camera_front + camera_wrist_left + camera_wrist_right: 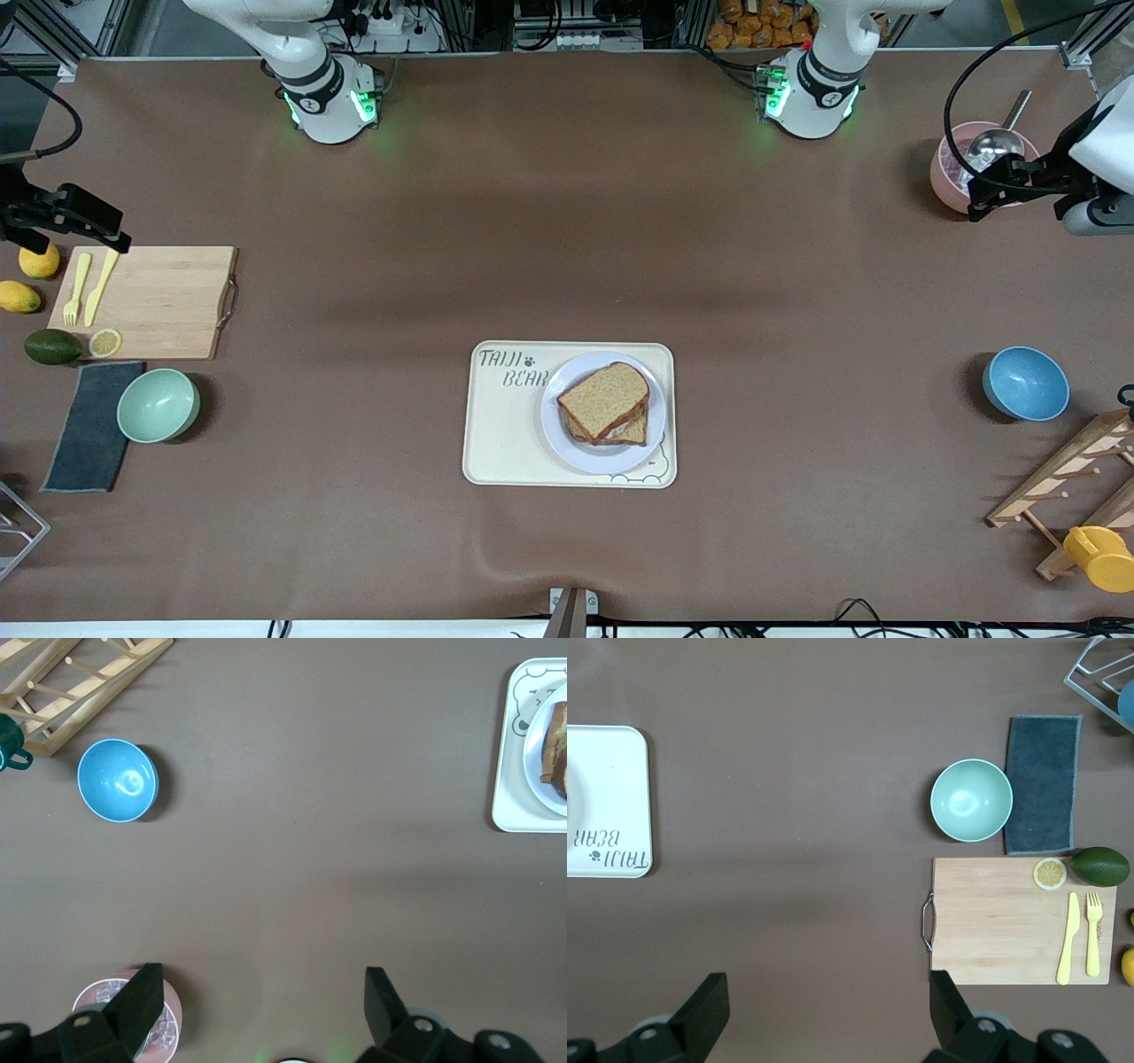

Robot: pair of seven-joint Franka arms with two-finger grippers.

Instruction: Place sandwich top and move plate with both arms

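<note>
The sandwich top (607,397), a brown bread slice with one rounded end, lies on a second slice on the pale plate (567,436). The plate rests on the cream tray (505,443) in the middle of the table. My left gripper (979,197) hangs open and empty over the pink bowl at the left arm's end of the table. Its wrist view shows the gripper (264,992), the tray (509,771) and the plate (534,753). My right gripper (115,229) hangs open and empty by the cutting board; the right wrist view shows it (828,997) over bare table.
At the left arm's end of the table are a pink bowl with a metal scoop (952,173), a blue bowl (1025,383), a wooden rack (1063,478) and a yellow cup (1099,556). A cutting board (159,301), green bowl (158,405), grey cloth (89,425) and fruit lie at the right arm's end.
</note>
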